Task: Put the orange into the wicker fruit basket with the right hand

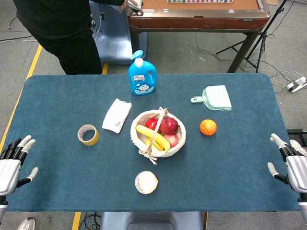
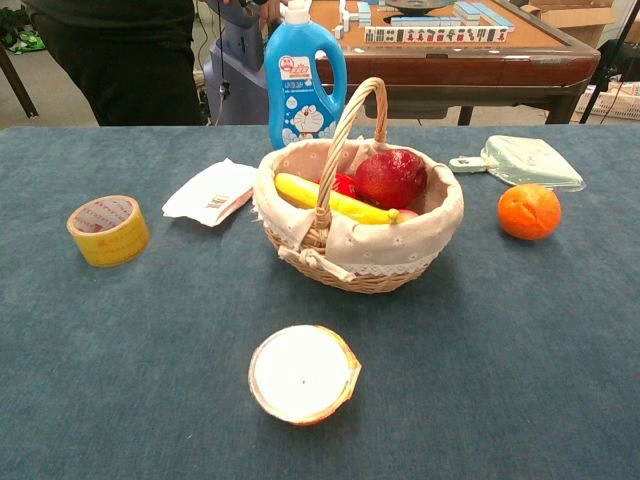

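Note:
The orange (image 1: 208, 127) (image 2: 529, 211) lies on the blue tablecloth, a short way right of the wicker fruit basket (image 1: 176, 144) (image 2: 355, 272). The cloth-lined basket holds bananas, red fruit and an apple, and its handle stands upright. My right hand (image 1: 290, 164) is held up at the table's right edge, fingers apart and holding nothing, well right of and nearer than the orange. At the left edge my left hand (image 1: 13, 163) is likewise open and empty. Neither hand shows in the chest view.
A blue detergent bottle (image 1: 142, 75) stands behind the basket. A light green dustpan (image 1: 214, 98) lies behind the orange. A white packet (image 1: 116, 115) and a yellow tape roll (image 1: 88, 134) lie left of the basket. A round white-topped object (image 1: 146, 182) sits in front of it. A person stands beyond the table.

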Controlling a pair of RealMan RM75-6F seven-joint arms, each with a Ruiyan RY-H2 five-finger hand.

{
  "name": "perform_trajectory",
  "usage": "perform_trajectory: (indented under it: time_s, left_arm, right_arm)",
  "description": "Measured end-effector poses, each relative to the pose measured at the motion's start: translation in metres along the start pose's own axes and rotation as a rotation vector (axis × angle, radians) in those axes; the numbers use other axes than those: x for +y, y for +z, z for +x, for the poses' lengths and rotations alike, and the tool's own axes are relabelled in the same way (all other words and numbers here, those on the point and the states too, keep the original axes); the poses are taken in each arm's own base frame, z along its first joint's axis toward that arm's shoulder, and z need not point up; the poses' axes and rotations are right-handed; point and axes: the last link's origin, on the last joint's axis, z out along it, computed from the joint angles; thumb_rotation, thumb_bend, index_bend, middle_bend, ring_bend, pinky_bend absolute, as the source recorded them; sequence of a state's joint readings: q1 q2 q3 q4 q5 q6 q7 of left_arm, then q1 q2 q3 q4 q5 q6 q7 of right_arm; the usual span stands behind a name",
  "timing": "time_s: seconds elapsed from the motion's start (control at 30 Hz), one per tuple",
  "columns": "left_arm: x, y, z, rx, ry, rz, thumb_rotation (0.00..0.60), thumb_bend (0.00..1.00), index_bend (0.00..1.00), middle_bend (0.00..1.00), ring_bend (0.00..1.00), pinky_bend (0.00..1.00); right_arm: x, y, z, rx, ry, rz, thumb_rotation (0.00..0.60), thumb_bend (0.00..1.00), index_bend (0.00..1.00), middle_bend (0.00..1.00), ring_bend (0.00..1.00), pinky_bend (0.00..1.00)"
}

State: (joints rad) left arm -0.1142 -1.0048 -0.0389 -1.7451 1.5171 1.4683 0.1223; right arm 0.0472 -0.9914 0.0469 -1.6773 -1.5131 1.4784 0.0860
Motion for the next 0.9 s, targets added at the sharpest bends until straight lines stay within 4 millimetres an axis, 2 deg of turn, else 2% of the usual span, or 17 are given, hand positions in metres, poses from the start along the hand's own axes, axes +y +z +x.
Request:
perform_trajectory:
  time_s: [0.37, 0.53, 0.73, 0.9]
  left_arm:
    - [0.000, 0.000, -0.001, -0.007, 0.004, 0.002, 0.600, 0.33, 0.11, 0.02, 0.00, 0.07]
    - [-0.002, -0.001, -0.001, -0.005, 0.002, 0.007, 0.600, 0.33, 0.11, 0.02, 0.00, 0.07]
    - [-0.004, -0.002, -0.002, -0.007, 0.004, 0.011, 0.600, 0.33, 0.11, 0.03, 0.00, 0.07]
    - [-0.004, -0.002, -0.003, -0.010, 0.004, 0.012, 0.600, 0.33, 0.11, 0.02, 0.00, 0.07]
  right_arm:
    - [0.000, 0.003, -0.002, -0.006, 0.000, 0.006, 0.600, 0.35, 0.04, 0.21, 0.28, 0.51]
    - [-0.002, 0.008, -0.004, -0.016, 0.000, 0.016, 0.600, 0.27, 0.04, 0.21, 0.28, 0.51]
    - [-0.010, 0.026, -0.009, -0.070, -0.034, 0.038, 0.600, 0.13, 0.01, 0.14, 0.25, 0.51]
    - [-0.021, 0.054, -0.015, -0.136, -0.078, 0.060, 0.600, 0.10, 0.00, 0.11, 0.22, 0.51]
